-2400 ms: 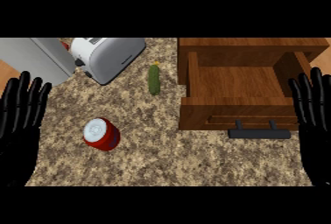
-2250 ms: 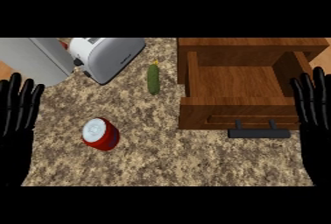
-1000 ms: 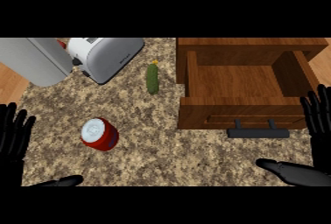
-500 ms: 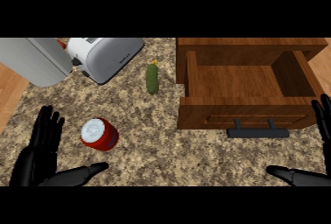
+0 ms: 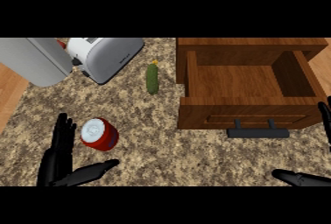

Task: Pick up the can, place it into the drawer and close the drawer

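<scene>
- Two hands show on my feed, both cut off by the lower edge of the head view.
- Left hand [image 5: 58, 155]: fingers straight and close together, thumb pointing out to the right. It holds nothing. I see no forearm behind it.
- Can [image 5: 99, 134]: red, with a white top, standing upright on the speckled counter [image 5: 149, 131]. It sits just beside the left hand's fingertips [image 5: 63, 120], on their right. I cannot tell whether they touch it.
- Right hand [image 5: 304, 178]: only a dark thumb along the bottom edge and a sliver of fingers at the right edge are visible. The palm is out of view, so I cannot tell whether this hand is spread or curled.
- Drawer [image 5: 249, 85]: pulled out, wooden, its inside bare. Its black handle [image 5: 257, 131] faces me. The can is well apart from it, to the left.
- Cucumber [image 5: 153, 78]: green, lying between the toaster [image 5: 107, 54] and the drawer.
- Grey object [image 5: 32, 59] at upper left: cropped by the frame; I cannot identify it. A small red patch shows behind it.
</scene>
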Robot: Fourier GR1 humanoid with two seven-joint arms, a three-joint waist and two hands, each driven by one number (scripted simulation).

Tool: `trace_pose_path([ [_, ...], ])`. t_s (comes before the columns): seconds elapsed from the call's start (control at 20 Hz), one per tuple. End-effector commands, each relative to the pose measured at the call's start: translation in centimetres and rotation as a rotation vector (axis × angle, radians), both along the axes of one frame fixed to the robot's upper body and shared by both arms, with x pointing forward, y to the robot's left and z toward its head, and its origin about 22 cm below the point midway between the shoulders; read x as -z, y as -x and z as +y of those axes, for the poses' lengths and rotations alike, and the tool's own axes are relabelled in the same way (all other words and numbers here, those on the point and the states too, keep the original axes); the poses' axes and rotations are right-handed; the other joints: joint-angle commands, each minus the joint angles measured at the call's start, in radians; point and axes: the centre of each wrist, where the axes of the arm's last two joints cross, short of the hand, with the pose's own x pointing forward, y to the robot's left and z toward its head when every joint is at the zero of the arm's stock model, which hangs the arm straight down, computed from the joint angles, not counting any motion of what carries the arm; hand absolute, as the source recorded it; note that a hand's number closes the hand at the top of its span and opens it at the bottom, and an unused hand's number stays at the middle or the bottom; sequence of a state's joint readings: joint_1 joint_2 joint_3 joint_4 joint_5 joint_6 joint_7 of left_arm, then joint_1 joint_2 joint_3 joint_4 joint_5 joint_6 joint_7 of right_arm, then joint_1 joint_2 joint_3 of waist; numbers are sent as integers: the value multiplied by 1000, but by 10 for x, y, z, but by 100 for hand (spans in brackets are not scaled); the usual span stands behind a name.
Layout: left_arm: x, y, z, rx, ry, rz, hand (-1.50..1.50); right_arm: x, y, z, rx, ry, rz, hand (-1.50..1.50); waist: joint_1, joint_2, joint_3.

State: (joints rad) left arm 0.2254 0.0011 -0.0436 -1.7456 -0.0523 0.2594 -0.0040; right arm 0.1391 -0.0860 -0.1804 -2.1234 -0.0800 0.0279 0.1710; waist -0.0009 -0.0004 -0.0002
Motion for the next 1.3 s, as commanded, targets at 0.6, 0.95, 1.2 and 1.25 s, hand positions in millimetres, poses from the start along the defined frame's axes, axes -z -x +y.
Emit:
trace_pose_path([
  [0.6,95,-13,15,-52,10,70,-150,-14,8,-14,9,19,-4,-150,-1,1,0],
  [0.95,107,-32,25,-100,38,95,-150,-24,19,-30,14,22,3,-150,-3,0,0],
  [1.2,123,-27,37,-105,59,81,-150,-21,21,-21,11,0,-4,-150,-2,0,0],
  [1.25,123,-31,51,-86,53,94,-150,-30,36,-13,26,32,-11,-150,-4,0,0],
])
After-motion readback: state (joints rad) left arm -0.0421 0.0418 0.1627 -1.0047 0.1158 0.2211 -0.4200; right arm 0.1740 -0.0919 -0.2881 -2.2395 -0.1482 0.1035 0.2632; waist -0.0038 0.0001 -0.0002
